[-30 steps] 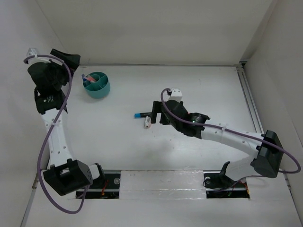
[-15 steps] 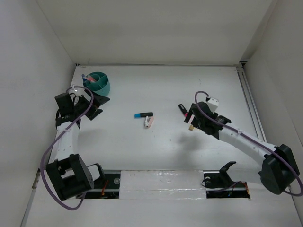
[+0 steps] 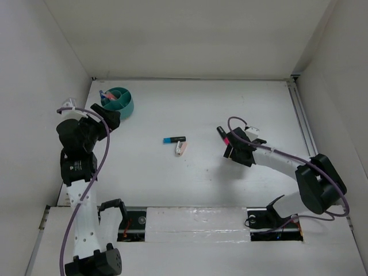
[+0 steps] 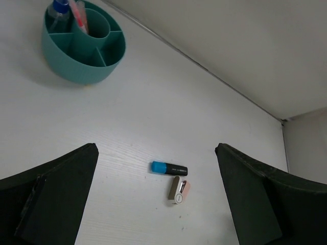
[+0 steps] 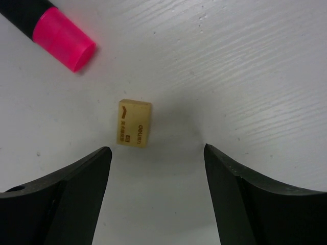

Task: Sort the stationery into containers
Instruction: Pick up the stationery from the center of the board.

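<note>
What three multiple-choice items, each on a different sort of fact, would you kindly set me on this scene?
1. What colour is the cap of the marker lying next to the eraser? A pink; B blue; C green.
2. Where is the tan block? A on top of the stapler; B clamped between jaws; C on the table near the pink-ended marker.
3. How do the right gripper jaws stand? A open, empty; B shut on the block; C shut on a marker.
Answers: 1 A, the right wrist view shows a pink cap; 2 C, the right wrist view shows it lying free beside the pink cap; 3 A, the jaws stand wide apart with the block loose ahead of them.
</note>
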Robot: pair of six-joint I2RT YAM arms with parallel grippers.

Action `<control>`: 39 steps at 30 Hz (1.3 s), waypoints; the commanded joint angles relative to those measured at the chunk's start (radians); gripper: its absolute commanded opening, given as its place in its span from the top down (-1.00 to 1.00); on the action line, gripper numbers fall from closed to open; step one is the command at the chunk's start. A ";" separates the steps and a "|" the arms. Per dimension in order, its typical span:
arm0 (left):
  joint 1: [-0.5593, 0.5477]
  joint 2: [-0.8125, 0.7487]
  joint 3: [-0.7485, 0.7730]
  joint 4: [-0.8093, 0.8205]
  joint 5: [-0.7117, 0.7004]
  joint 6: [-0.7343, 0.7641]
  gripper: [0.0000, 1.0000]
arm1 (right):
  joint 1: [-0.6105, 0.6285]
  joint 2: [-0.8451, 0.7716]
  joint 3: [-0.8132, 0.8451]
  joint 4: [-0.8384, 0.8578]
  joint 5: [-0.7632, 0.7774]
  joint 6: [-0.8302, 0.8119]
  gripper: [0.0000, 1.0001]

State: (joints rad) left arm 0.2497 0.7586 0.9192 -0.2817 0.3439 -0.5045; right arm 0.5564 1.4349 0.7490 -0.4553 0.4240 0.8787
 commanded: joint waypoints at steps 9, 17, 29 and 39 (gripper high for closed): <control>-0.003 0.007 0.007 -0.033 -0.003 0.015 -1.00 | 0.027 0.076 0.085 0.007 0.048 0.062 -0.22; -0.003 0.007 -0.002 -0.033 0.006 0.015 -1.00 | 0.037 0.124 0.134 -0.022 0.067 0.071 -0.19; -0.003 0.007 -0.002 -0.033 0.006 0.024 -1.00 | 0.028 0.153 0.162 -0.042 0.047 0.040 0.14; -0.003 0.025 -0.002 -0.033 0.006 0.024 -1.00 | 0.019 0.153 0.162 -0.042 0.038 0.031 1.00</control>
State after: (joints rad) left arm 0.2493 0.7849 0.9169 -0.3347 0.3386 -0.4942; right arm 0.5831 1.5860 0.8764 -0.4889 0.4595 0.9127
